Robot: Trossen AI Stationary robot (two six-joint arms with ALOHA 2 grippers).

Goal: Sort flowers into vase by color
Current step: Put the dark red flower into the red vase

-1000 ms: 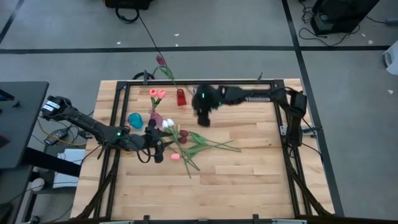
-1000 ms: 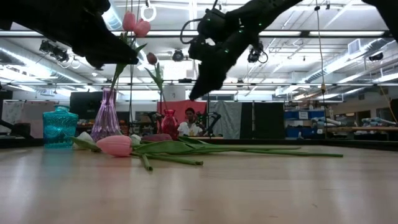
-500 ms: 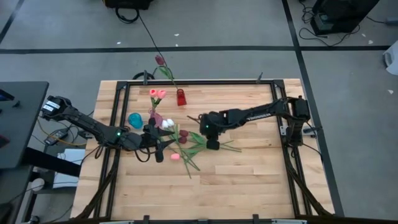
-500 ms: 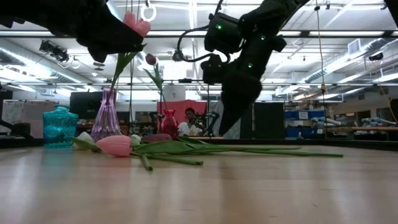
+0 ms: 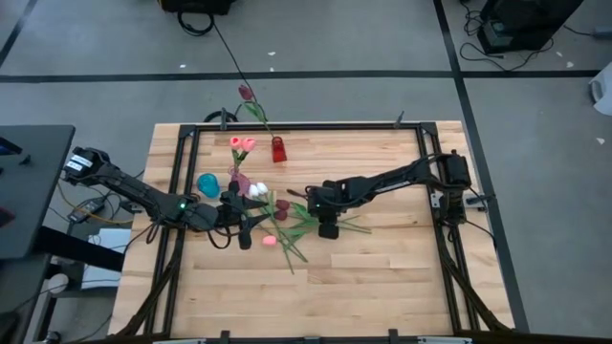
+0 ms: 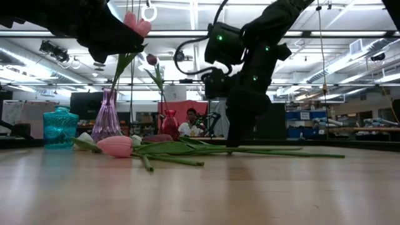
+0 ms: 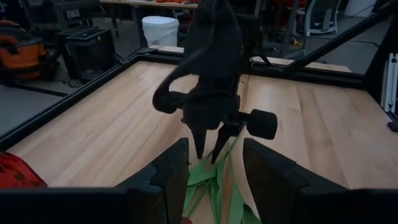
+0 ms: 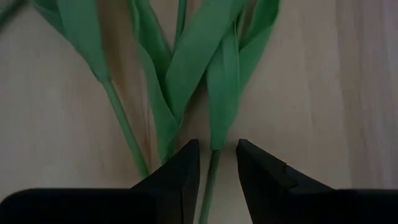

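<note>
Pink flowers (image 5: 242,143) in purple vase (image 5: 236,178); teal jar (image 5: 207,184) alongside

The worktop (image 5: 382,268) is pale planked wood with a smooth, faintly shiny finish. The flowers (image 8: 186,68) have matt, cloth-like green leaves. The teal vase (image 6: 60,127) looks glossy, faceted glass.

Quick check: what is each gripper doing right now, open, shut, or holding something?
Left gripper: open, empty, hanging above the flowers.
Right gripper: open, down at the table, fingers astride a green stem, not yet closed.
</note>
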